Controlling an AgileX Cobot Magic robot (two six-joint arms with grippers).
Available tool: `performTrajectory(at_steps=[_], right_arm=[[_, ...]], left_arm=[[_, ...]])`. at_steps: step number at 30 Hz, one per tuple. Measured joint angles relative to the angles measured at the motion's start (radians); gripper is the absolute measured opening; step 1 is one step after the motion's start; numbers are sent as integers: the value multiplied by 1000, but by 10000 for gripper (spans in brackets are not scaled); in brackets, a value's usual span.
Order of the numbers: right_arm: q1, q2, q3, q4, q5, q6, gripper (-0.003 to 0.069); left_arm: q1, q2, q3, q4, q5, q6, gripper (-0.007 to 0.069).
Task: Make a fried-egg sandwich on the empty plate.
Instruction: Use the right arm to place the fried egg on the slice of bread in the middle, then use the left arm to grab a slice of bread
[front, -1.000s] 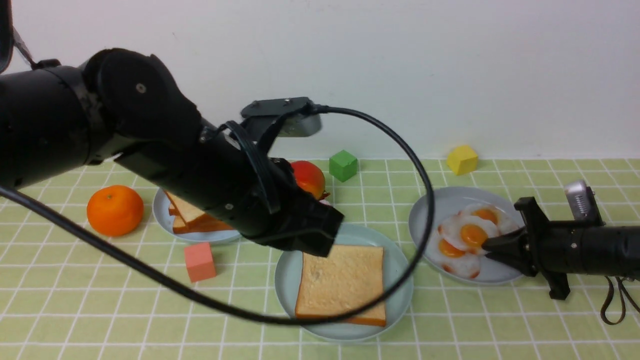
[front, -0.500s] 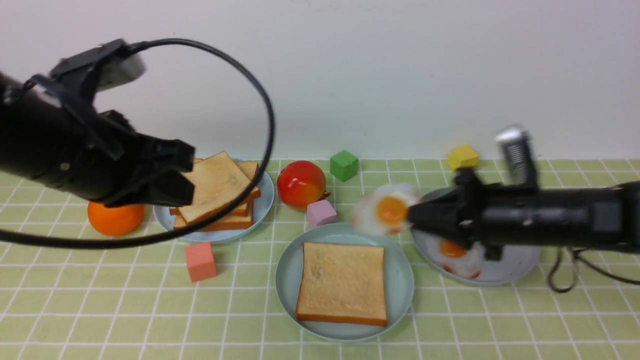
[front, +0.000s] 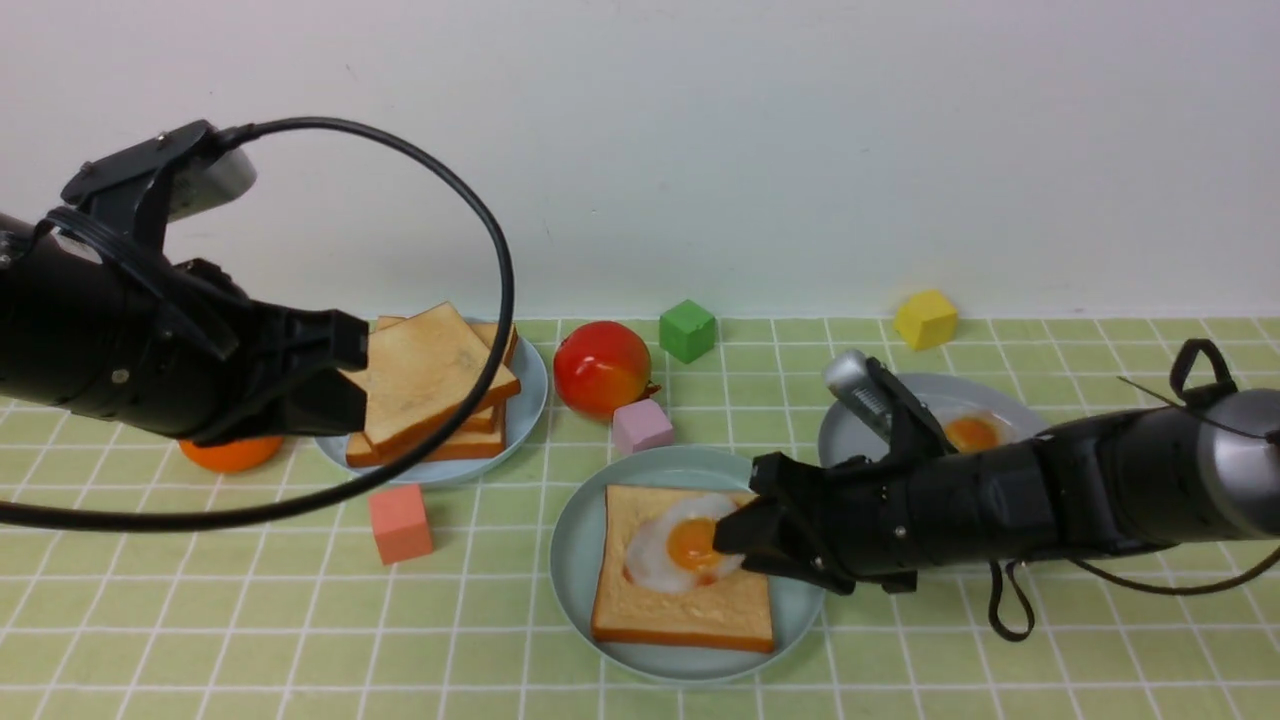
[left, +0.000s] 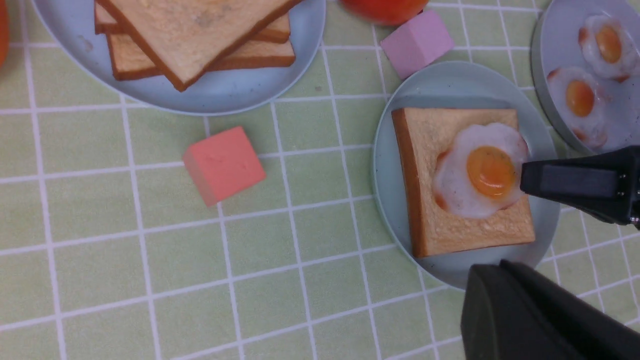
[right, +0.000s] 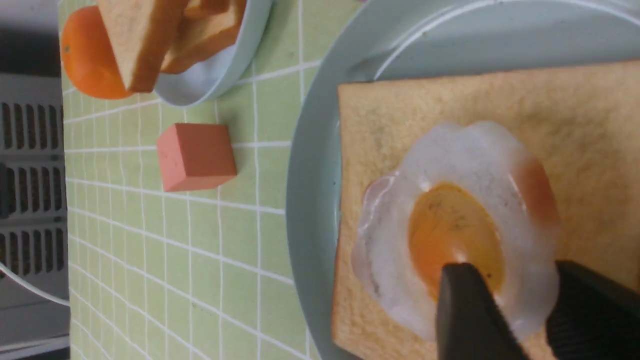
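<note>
Hovering clenched and empty, the left gripper (front: 345, 372) is nearer the toast stack (front: 430, 385), which lies to its right. Centre, the teal plate (front: 575, 560) carries one toast slice (front: 690, 612) under the fried egg (front: 665, 550). The right gripper (front: 735, 535), jaws parted, straddles the egg's edge.

A robot test bench in a lab-like room, not a real kitchen: a black left arm (front: 100, 330) and right arm (front: 1050, 490) trailing cables (front: 500, 270) reach over a green checked tablecloth (front: 300, 620) before a bare white wall (front: 750, 150). Coloured blocks, a green cube (front: 686, 331), a yellow cube (front: 924, 318), a lilac cube (front: 642, 426) and a salmon cube (front: 399, 522), sit among plastic-looking food such as a glossy fried egg (front: 655, 555)
</note>
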Motion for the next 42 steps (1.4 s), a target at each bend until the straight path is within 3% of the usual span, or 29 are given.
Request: performTrajectory(at_steps=[3, 5, 6, 7, 8, 10, 11, 12, 13, 15, 19, 22, 31, 42], right_arm=[[1, -65, -1, -84, -12, -37, 486], [1, -129, -1, -186, -49, -19, 582], [-1, -144, -1, -198, -56, -13, 591], [-13, -204, -6, -319, -64, 22, 649], [-16, -219, -8, -333, -61, 35, 653], [-59, -317, -46, -542, -2, 173, 676], [-63, -324, -56, -560, 6, 187, 676], [-91, -379, -103, -706, 77, 313, 668], [-97, -385, -109, -745, 86, 331, 666], [-112, -458, -176, -967, 193, 531, 643], [-85, -565, -209, -1316, 299, 794, 598], [-35, -621, -195, -1426, 324, 910, 589], [137, -665, -129, -1452, 315, 955, 587], [162, -666, -128, -1449, 310, 961, 587]], left_arm=[[0, 0, 0, 0, -13, -2, -1], [0, 0, 0, -1, -43, -20, 3], [0, 0, 0, -1, -51, -22, 4], [0, 6, 0, -1, -89, -39, 6], [0, 6, 0, -1, -95, -40, 6], [0, 38, 0, -1, -174, -67, 12], [0, 42, 0, -1, -174, -70, 13], [0, 73, 0, -1, -221, -113, 20], [0, 82, 0, -1, -227, -118, 22], [1, 135, 0, -1, -282, -180, 34], [46, 256, -25, -18, -291, -292, 69], [117, 348, -95, -55, -225, -328, 116], [185, 624, -246, -192, -128, -267, 263], [186, 741, -271, -357, -151, -172, 278]])
